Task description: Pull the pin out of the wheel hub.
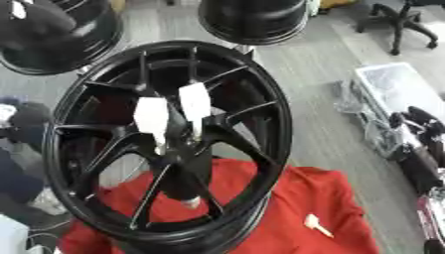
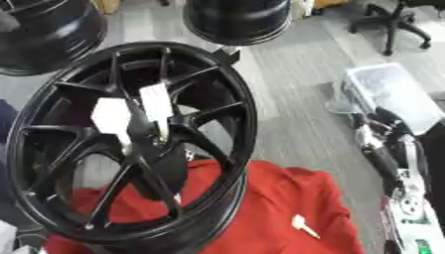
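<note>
A large black spoked wheel (image 1: pixel 260 124) lies face up on a red cloth (image 1: pixel 304 198), filling the left and middle of the view. Two white-headed pins stand in its hub (image 1: pixel 178 144), and a dark shape hangs below the hub, ending in a pale tip (image 1: pixel 189 202). A small white pin-like piece (image 1: pixel 317 224) lies on the cloth to the right of the wheel. My right arm, black and silver, shows at the right edge, and its hand (image 2: pixel 382 158) is well away from the wheel. My left hand does not show.
Two more black wheels stand behind, one at the far left (image 1: pixel 52 34) and one at the top middle (image 1: pixel 252 20). A clear plastic box (image 1: pixel 396 87) lies on the grey floor at the right. An office chair (image 1: pixel 400 22) stands at the top right.
</note>
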Available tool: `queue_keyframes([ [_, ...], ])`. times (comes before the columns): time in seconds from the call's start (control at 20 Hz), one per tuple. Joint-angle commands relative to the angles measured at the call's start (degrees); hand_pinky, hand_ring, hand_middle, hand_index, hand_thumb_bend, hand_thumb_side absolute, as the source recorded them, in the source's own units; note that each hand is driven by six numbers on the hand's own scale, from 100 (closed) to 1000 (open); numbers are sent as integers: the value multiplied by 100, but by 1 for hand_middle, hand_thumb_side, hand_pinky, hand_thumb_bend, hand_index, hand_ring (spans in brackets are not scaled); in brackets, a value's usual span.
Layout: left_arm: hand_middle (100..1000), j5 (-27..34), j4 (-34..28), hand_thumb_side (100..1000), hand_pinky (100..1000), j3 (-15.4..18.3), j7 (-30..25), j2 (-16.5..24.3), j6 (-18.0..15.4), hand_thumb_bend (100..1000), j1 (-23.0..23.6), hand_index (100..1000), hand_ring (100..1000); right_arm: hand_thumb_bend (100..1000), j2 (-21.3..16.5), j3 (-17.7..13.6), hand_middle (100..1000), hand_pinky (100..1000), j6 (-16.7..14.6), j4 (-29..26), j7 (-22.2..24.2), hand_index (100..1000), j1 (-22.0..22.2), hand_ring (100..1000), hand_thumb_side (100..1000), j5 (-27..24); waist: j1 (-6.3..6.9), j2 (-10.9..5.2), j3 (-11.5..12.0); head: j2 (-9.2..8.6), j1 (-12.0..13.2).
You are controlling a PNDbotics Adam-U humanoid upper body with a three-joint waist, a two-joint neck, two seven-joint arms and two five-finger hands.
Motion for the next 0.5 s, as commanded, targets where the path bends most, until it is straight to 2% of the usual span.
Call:
queue_keyframes([
  [0.05,815,-88,297,556,803,-229,-368,-48,28,609,-239,868,840,364,-145,14,761,804,-11,-52,13,830,-27,791,435,28,-5,-96,-10,-68,17],
  [0.3,807,-225,860,514,793,-543,-540,-469,47,623,-578,850,836,364,-130,21,761,804,-14,-51,23,830,-18,791,435,20,-18,-94,-19,-62,10],
  [0.5,809,-327,1084,512,794,-648,-513,-631,-5,627,-713,850,837,364,-125,19,761,804,-15,-51,23,830,-13,791,435,19,-23,-92,-14,-55,8],
])
